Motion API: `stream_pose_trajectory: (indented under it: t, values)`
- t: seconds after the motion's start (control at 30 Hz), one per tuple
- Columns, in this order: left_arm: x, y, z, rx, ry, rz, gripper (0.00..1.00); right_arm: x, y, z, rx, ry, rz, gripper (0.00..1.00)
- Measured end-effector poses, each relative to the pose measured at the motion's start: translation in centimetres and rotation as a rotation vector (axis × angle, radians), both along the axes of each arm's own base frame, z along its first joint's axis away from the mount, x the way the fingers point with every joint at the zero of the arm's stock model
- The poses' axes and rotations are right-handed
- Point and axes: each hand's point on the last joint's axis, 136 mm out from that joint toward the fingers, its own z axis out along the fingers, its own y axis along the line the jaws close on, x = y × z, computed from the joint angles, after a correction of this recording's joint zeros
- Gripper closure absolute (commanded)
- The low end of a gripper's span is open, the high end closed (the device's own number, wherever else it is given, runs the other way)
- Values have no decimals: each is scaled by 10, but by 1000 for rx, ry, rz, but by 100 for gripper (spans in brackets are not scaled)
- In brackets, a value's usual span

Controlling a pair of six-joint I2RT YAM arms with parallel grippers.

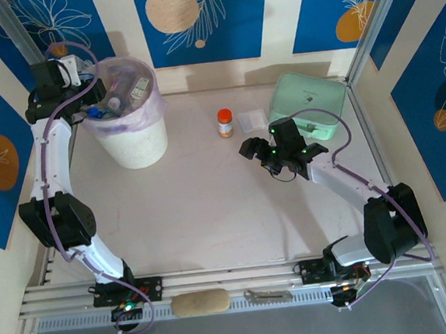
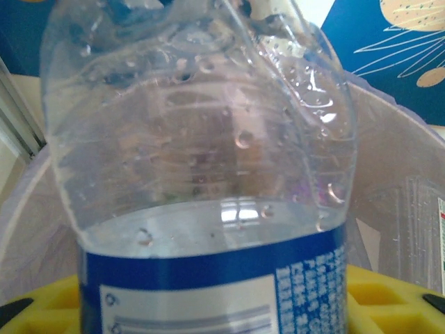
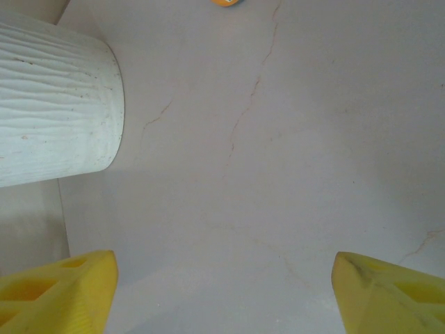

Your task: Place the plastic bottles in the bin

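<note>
Left gripper [image 2: 215,305] is clamped on a bottle [image 2: 201,139]. The yellow fingers [image 2: 389,299] sit either side of its blue label, and the wrist view shows a clear body with droplets inside and a dented shoulder. Behind it in the same view is the pink-lined inner wall of the bin [image 2: 400,174], so the bottle hangs over the bin's mouth.

The top view adds what the wrist cannot: the left arm is stretched to the far left corner, with its head at the bin's left rim. The bin [image 1: 139,147] stands at the far left of the table [image 1: 211,207]. Several bottles [image 1: 119,94] lie piled inside, clear, one with a white-and-green label. Whether the held one touches that pile is hard to tell.

Right gripper [image 3: 222,299] is spread wide with nothing between the fingers. Its camera looks across bare tabletop to the bin's ribbed white wall [image 3: 55,104] at the left. From above it hovers mid-right [image 1: 259,150], near the mint box [image 1: 311,104].

A jar [image 1: 225,123] with an orange cap stands between bin and box, apart from both. The box sits at the far right against the frame post. The table's centre and near half are open — both arm bases are at the near rail.
</note>
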Motion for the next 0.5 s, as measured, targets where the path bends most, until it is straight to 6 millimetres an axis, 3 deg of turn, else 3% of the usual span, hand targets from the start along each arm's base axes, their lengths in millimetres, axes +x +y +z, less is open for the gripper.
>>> stream_pose_trajectory:
  t: [0.13,0.17,0.5]
  values:
    - [-1,-1,-3,3,11,-6,4,0,0,0,-3,-2,0,19]
    - [-1,-1,-2,1,10,-6,0,0,0,0,-4,-3,0,19]
    - [-10,-6,9,-33,-15,-6,0,0,0,0,-4,-3,0,19]
